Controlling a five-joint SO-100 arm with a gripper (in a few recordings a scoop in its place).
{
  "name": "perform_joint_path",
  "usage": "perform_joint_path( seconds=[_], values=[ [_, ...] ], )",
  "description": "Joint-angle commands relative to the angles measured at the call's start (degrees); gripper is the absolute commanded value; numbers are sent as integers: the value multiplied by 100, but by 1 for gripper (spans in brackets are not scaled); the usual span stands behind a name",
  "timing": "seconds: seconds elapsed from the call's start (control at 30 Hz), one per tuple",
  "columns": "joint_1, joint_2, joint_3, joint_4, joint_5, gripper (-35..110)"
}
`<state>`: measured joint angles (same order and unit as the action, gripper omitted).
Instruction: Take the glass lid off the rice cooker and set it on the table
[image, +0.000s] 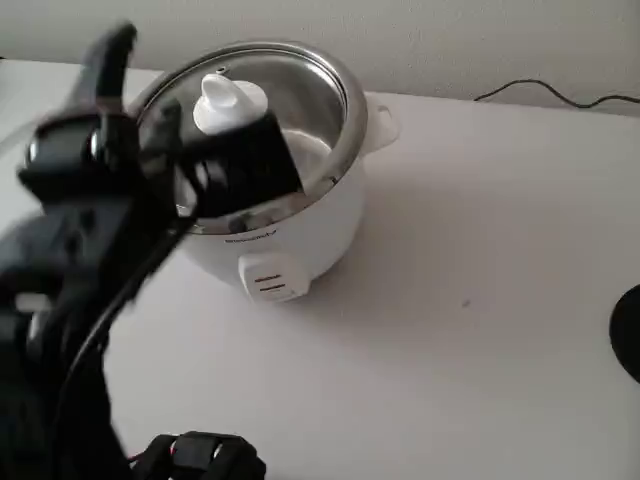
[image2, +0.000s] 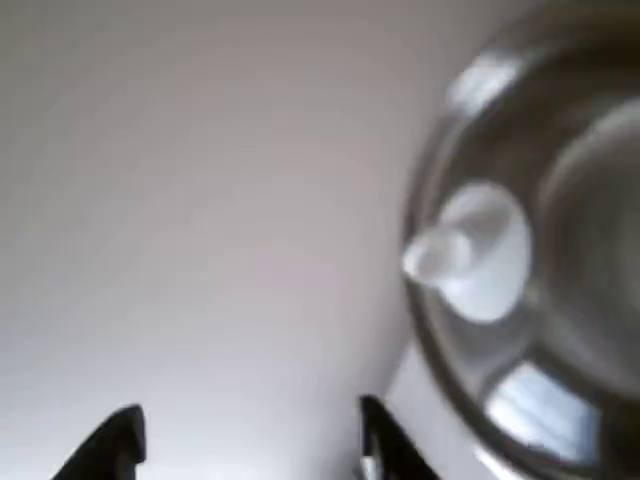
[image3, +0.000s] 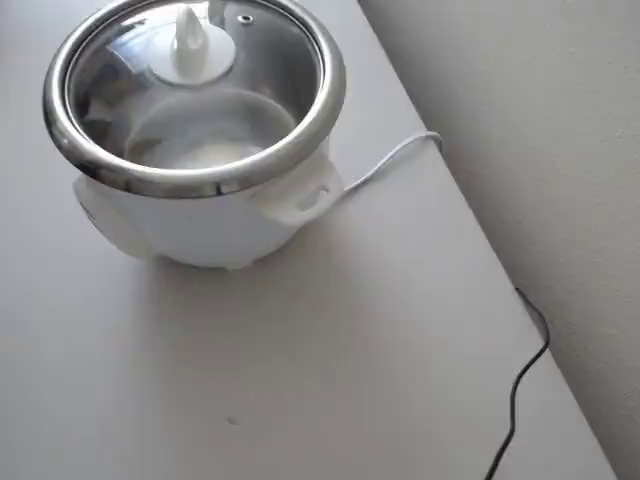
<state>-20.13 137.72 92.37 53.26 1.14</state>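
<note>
White tabletop (image3: 330, 370): wide bare area beside one rice cooker (image3: 200, 215) near the wall edge. One glass lid (image3: 190, 70) seated. One hand (image2: 245, 440), spread wide, empty.

Black arm (image: 80, 230) (trailing black cable)

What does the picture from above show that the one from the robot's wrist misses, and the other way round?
Overhead view alone: the whole rice cooker with a side handle, a black cable along the wall, and much of the table.

Wrist view alone: the open gripper, its two dark fingertips apart at the bottom edge with nothing between them.

Both: the glass lid sitting on the cooker, with its white knob.
</note>
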Motion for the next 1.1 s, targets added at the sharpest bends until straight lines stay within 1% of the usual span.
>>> perform_joint_path(
  seconds=[0.0,0.2,0.77,0.9,1.03,1.07],
  values=[
    [-352,-809,-475,-352,220,29],
    [-378,-1573,-475,-923,264,29],
    [343,-2689,-475,-2347,-167,28],
    [492,-2698,-413,-2663,-167,18],
    [571,-2698,-413,-2883,-26,0],
    [571,-2689,-413,-2927,105,0]
  ],
)
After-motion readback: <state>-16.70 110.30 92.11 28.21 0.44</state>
